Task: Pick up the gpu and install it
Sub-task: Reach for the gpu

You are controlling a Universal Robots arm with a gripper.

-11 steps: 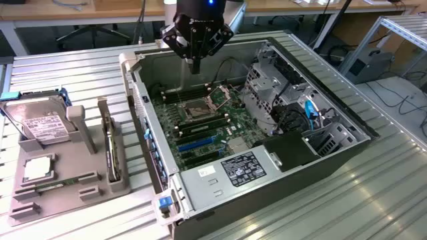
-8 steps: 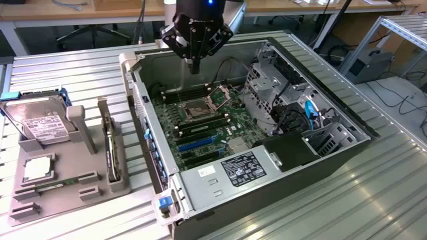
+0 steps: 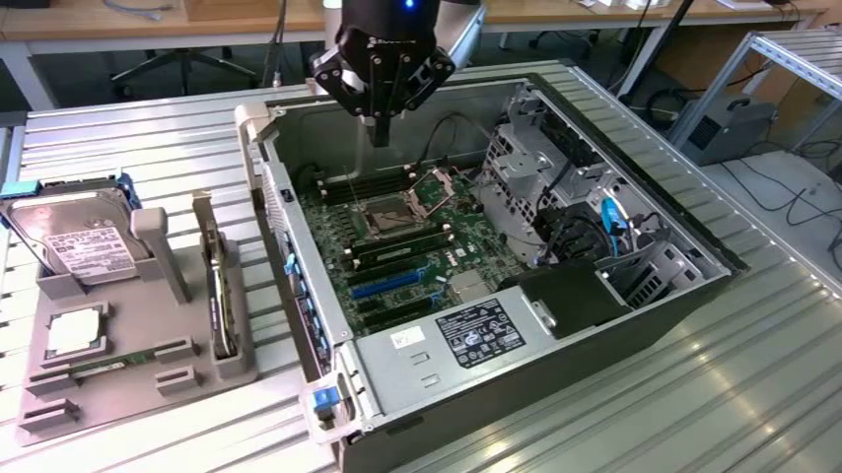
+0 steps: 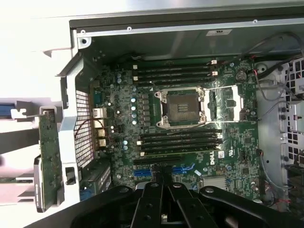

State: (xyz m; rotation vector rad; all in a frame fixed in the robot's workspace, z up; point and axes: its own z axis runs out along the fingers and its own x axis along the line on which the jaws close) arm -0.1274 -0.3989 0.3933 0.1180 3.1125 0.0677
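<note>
The gpu (image 3: 219, 296) is a thin dark card standing on edge in a slot of the grey holder (image 3: 125, 379), at the exterior view's left, outside the computer case. In the wrist view the gpu (image 4: 49, 152) appears edge-on beyond the case wall, with its silvery bracket at one end. My gripper (image 3: 379, 133) hangs over the far end of the open case (image 3: 553, 365), well apart from the card. Its fingers (image 4: 153, 199) are shut with nothing between them, and the gripper (image 4: 161, 176) points down at the motherboard (image 4: 190, 142).
The holder also carries a silver hard drive (image 3: 86, 251), a square processor (image 3: 73, 330) and a green memory stick (image 3: 99, 367). Inside the case are an open CPU socket (image 4: 183, 107), memory slots, blue card slots (image 3: 388, 286), drive cages and cables (image 3: 605, 222).
</note>
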